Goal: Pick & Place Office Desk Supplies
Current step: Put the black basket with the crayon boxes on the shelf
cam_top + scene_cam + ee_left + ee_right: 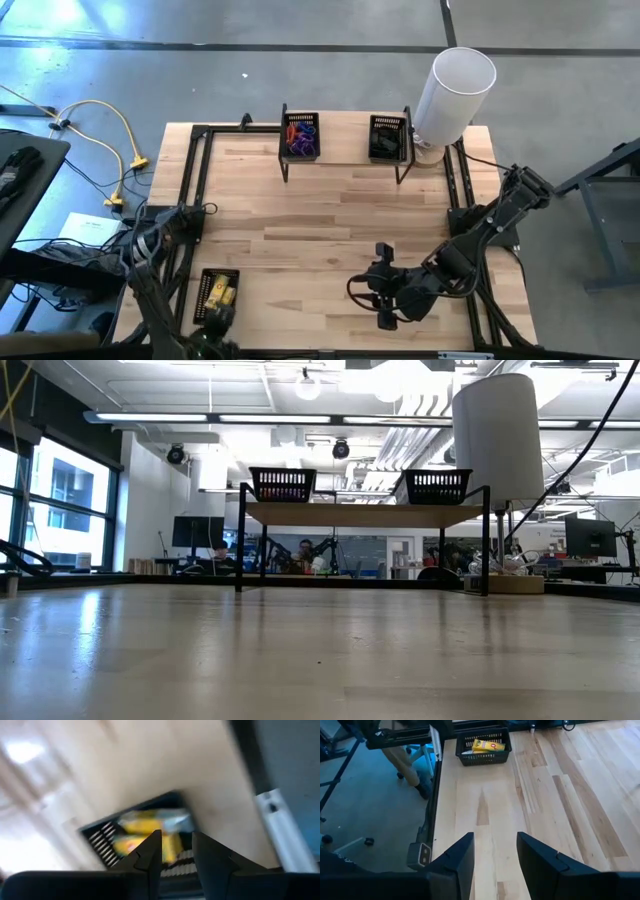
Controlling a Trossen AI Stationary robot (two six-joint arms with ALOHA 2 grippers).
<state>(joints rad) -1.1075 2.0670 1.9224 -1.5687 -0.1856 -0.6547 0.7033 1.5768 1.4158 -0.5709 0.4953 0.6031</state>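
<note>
A black mesh tray (220, 292) with small yellow packets (145, 827) lies on the table near its front left corner. My left gripper (176, 837) hovers open over this tray, fingers pointing down, nothing between them. My right gripper (495, 837) is open and empty above bare table at the near right (372, 290), pointing toward the yellow-packet tray (482, 745). On a raised shelf (360, 515) at the far edge stand a tray of coloured loops (301, 135) and a tray of black clips (388, 140).
A tall white cylinder (455, 90) stands at the far right corner beside the shelf. Black frame rails (190, 190) run along the table's left and right sides. The wide wooden middle of the table (330, 220) lies between the shelf and the arms.
</note>
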